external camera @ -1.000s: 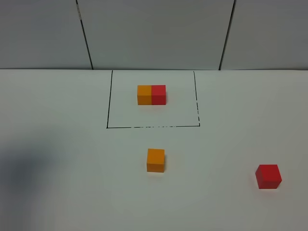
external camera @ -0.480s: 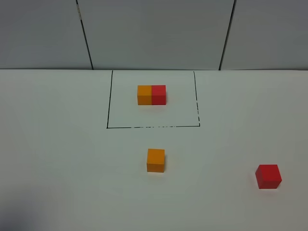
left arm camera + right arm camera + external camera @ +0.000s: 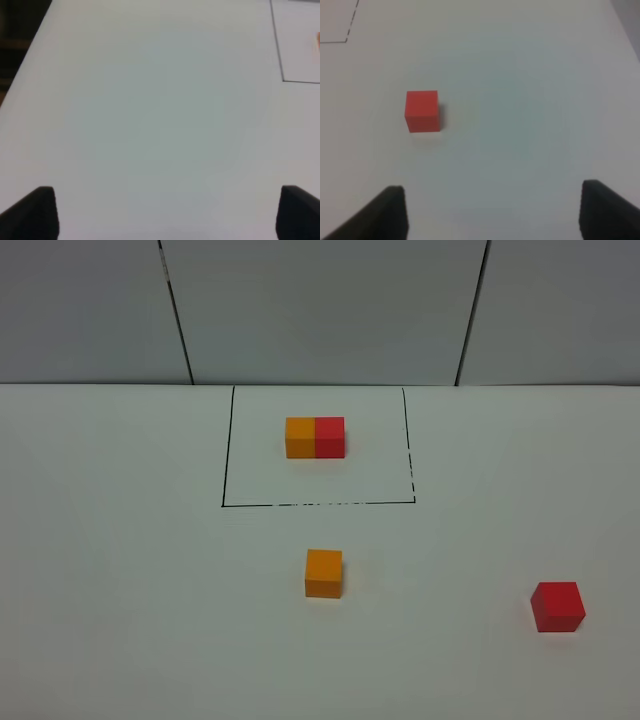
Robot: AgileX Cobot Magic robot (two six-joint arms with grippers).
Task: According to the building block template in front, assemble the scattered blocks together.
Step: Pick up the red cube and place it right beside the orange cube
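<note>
Ahead of my left pincer [image 3: 170,212] lies bare white table [image 3: 150,100], with room to pass straight forward between my spread jaws; the table's edge falls away on the outer side; ahead and inward only the black drawn line [image 3: 276,40] marks the surface, flat and no hindrance; ahead of my right pincer [image 3: 495,207], jaws likewise apart, the red cube [image 3: 422,111] stands alone, a little inward of the midline, bare table all round it; the orange cube [image 3: 323,573] sits well apart, further inward; beyond it the framed orange-red bar [image 3: 315,437] stands apart from both.
</note>
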